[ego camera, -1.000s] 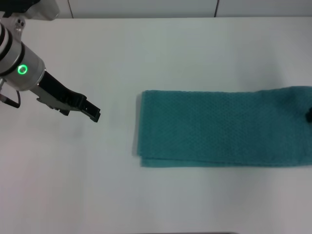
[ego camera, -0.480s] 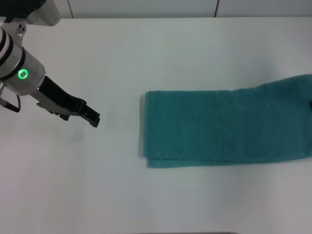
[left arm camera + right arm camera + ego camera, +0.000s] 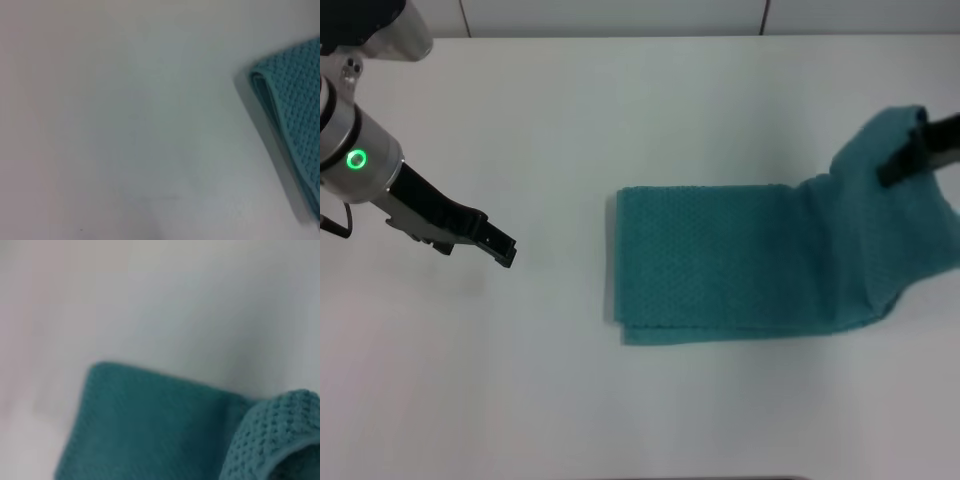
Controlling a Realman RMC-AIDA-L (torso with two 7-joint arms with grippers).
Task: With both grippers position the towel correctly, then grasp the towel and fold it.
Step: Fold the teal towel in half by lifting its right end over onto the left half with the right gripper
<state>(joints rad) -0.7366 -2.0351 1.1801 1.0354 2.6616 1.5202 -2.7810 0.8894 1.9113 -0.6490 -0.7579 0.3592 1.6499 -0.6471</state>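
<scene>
The teal towel [image 3: 720,260] lies folded double on the white table, right of centre. Its right end [image 3: 875,150] is pulled up off the table and curls over, with my right gripper [image 3: 894,170] shut on it near the right edge of the head view. The right wrist view shows the raised fold [image 3: 270,440] close up above the flat towel [image 3: 150,425]. My left gripper [image 3: 504,250] hangs well to the left of the towel, its black tips apart with nothing between them. The left wrist view catches only the towel's far-left corner [image 3: 295,110] and left edge.
The bare white table [image 3: 570,400] stretches around the towel on the left and front. A pale wall edge [image 3: 620,15] runs along the back.
The right gripper has come into view, lifting the towel's right end and carrying it leftward. The left gripper has drifted slightly left and down.
</scene>
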